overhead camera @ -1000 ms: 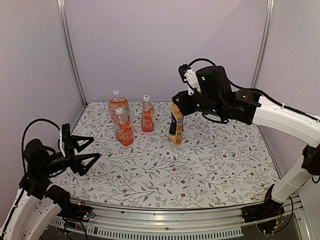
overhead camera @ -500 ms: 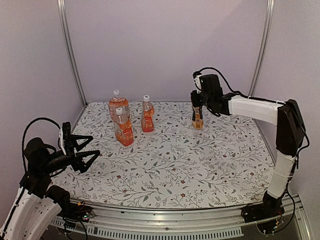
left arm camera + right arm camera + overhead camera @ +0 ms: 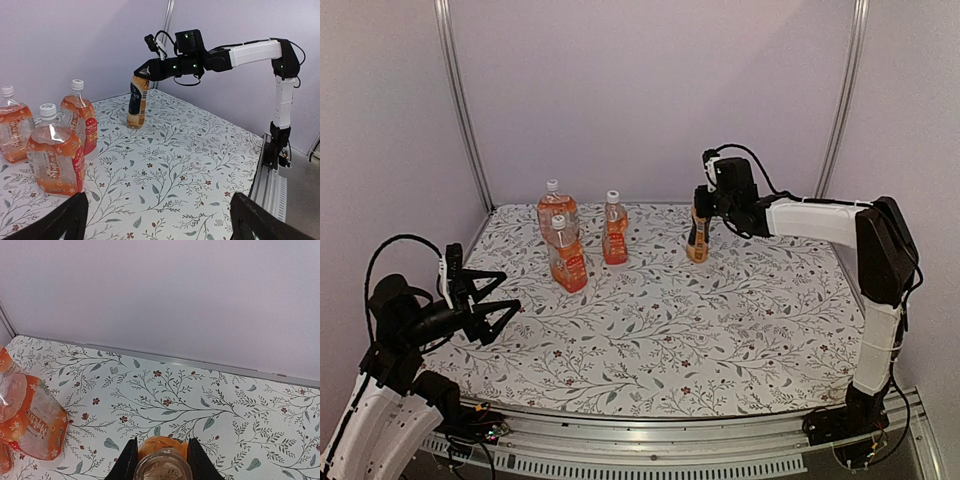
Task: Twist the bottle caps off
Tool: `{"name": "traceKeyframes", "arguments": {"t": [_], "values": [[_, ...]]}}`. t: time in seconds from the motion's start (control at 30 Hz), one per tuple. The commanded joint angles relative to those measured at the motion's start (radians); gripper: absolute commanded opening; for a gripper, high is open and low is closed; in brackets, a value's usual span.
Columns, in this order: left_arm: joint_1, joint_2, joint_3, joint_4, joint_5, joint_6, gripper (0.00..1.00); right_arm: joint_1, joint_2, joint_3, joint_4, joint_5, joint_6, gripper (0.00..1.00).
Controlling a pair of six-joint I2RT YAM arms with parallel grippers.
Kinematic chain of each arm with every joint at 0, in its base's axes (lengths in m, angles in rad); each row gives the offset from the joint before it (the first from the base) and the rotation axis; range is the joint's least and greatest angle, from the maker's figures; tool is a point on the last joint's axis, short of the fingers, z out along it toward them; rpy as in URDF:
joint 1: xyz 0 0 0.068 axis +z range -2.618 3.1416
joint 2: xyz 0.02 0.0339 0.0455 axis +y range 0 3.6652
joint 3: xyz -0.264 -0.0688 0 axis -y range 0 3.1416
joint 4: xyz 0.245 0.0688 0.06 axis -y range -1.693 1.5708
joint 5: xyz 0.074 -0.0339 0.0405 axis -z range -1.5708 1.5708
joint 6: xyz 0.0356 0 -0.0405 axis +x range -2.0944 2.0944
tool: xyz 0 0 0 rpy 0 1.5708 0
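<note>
Where the flowered table (image 3: 720,340) runs back to the wall, the right arm (image 3: 820,215) reaches far out. The right pincer (image 3: 700,203) is closed tight about the neck of the dark-labelled bottle (image 3: 697,240), which leans beneath it with its foot on the cloth (from the wrist only the bottle's round top shows, pinched between the two black fingers (image 3: 199,460)). Whether a cap sits on that bottle I cannot tell. The left pincer (image 3: 510,292) hangs with its jaws spread wide, holding nothing. Ahead of it, and well to the left of the right pincer, stand three red-labelled bottles (image 3: 568,262), their white bottle caps (image 3: 612,197) on.
</note>
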Motion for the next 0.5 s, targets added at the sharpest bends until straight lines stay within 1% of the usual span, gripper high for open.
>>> {"name": "traceKeyframes", "arguments": {"t": [0.0, 0.03, 0.1, 0.13, 0.17, 0.2, 0.3, 0.47], "values": [[0.013, 0.002, -0.009, 0.011, -0.002, 0.01, 1.0, -0.007, 0.024, -0.022, 0.03, -0.026, 0.032, 0.04], [0.013, 0.002, -0.01, 0.011, -0.001, 0.009, 1.0, -0.007, 0.024, -0.025, 0.029, -0.025, 0.027, 0.17], [0.014, 0.001, -0.01, 0.011, -0.001, 0.009, 1.0, -0.007, 0.018, -0.03, 0.027, -0.033, 0.021, 0.46], [0.014, 0.001, -0.01, 0.011, -0.001, 0.009, 0.99, -0.007, 0.014, -0.032, 0.026, -0.039, 0.018, 0.56], [0.014, 0.001, -0.01, 0.01, 0.0, 0.01, 0.99, -0.007, 0.011, -0.033, 0.023, -0.043, 0.015, 0.63], [0.015, 0.001, -0.01, 0.01, 0.0, 0.01, 0.99, -0.008, 0.007, -0.033, 0.019, -0.044, 0.013, 0.67], [0.014, 0.0, -0.011, 0.012, 0.003, 0.008, 0.99, -0.007, -0.006, -0.032, 0.008, -0.049, 0.009, 0.75], [0.015, -0.005, -0.01, 0.012, 0.003, 0.007, 0.99, -0.007, -0.027, -0.015, -0.018, -0.059, -0.008, 0.83]]}}
